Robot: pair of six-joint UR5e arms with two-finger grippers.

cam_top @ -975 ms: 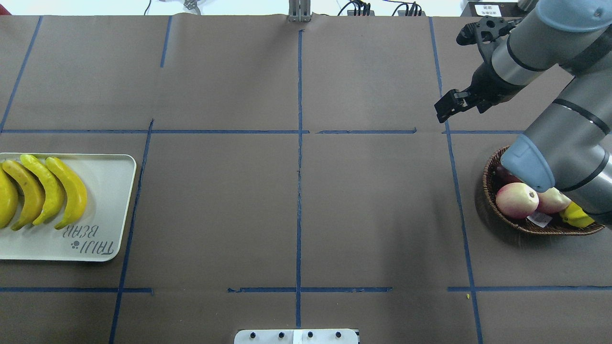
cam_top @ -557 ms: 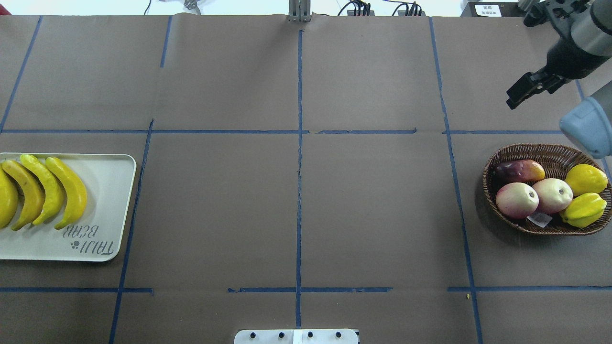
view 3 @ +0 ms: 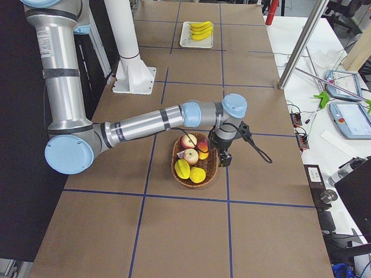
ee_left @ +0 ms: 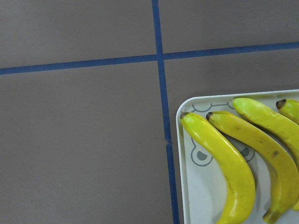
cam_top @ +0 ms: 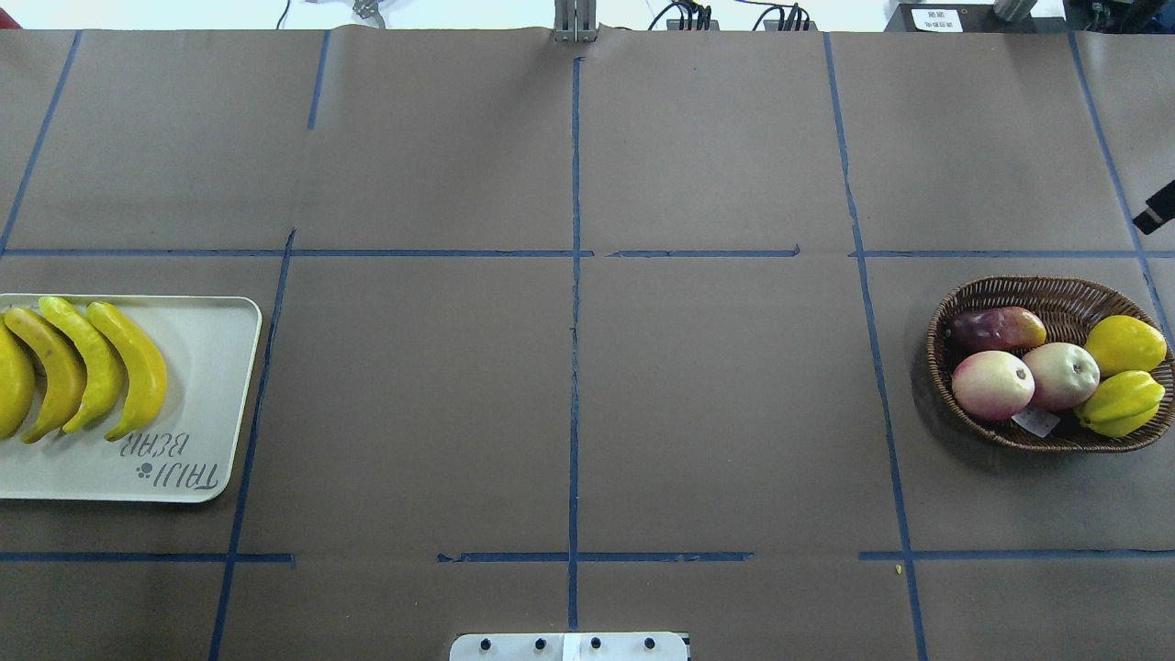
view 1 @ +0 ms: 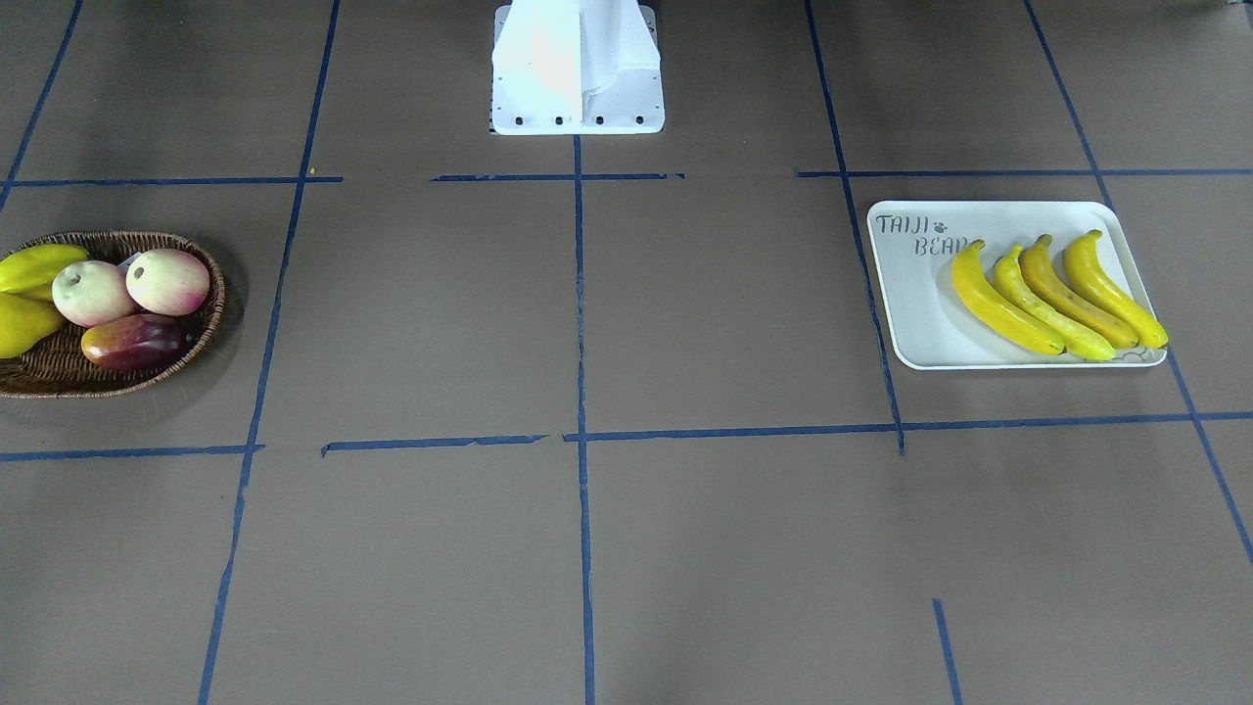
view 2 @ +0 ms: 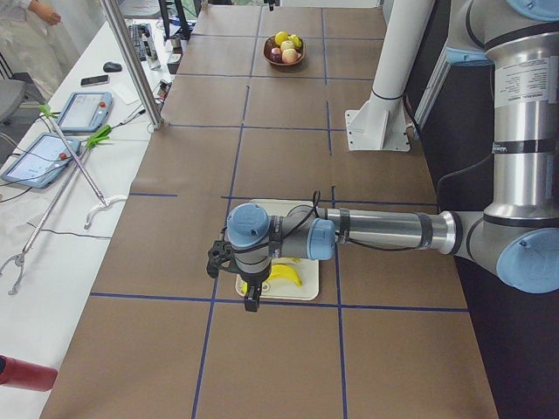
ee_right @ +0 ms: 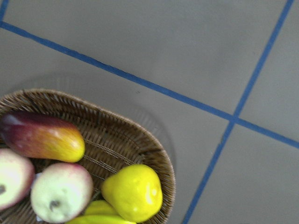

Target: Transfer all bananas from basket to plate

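Since the earlier overhead pictures, the right arm has swung off the basket [cam_top: 1056, 292] toward the table's [cam_top: 716, 386] right edge. In the overhead view only a dark tip of it now shows at the frame's border, and the basket's contents, half covered a second ago, are in full view.

Right gripper [view 3: 224, 158]: seen clearly only from the table's right end. It hangs well above the table, just beside the basket's rim on the side away from the robot's base. Whether its fingers are spread or closed cannot be told, but they grip nothing. Its wrist camera looks down on the basket's rim and bare table.

Left gripper [view 2: 251, 301]: seen only from the table's left end. It points down over the edge of the plate [view 1: 915, 313]. Its opening cannot be told either. Its wrist camera looks down on one corner of the plate and the dark tips of the bananas.

Bananas [view 1: 1057, 299]: all four lie side by side on the plate, curved the same way, close under the left gripper and far across the table from the right one. The duller orange-yellow one is third from the printed corner.

The basket holds two round pink-cream fruits [cam_top: 1028, 381], a red-purple fruit [cam_top: 996, 328] and two yellow-green fruits [cam_top: 1124, 344].
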